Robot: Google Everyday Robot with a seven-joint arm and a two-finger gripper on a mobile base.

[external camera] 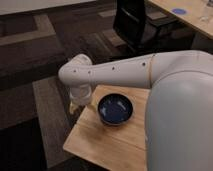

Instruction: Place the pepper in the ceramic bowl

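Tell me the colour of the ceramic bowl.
The ceramic bowl is dark blue, shown in the camera view; the gripper hangs beside it.

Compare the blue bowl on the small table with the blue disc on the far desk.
The ceramic bowl is dark navy and glossy; the disc is a brighter blue. The bowl is hollow with a raised rim; the disc looks flat. The bowl sits on the small table beside the gripper, which hangs at the table's left edge; the disc lies on the far desk. Both are round and blue, on light wood.
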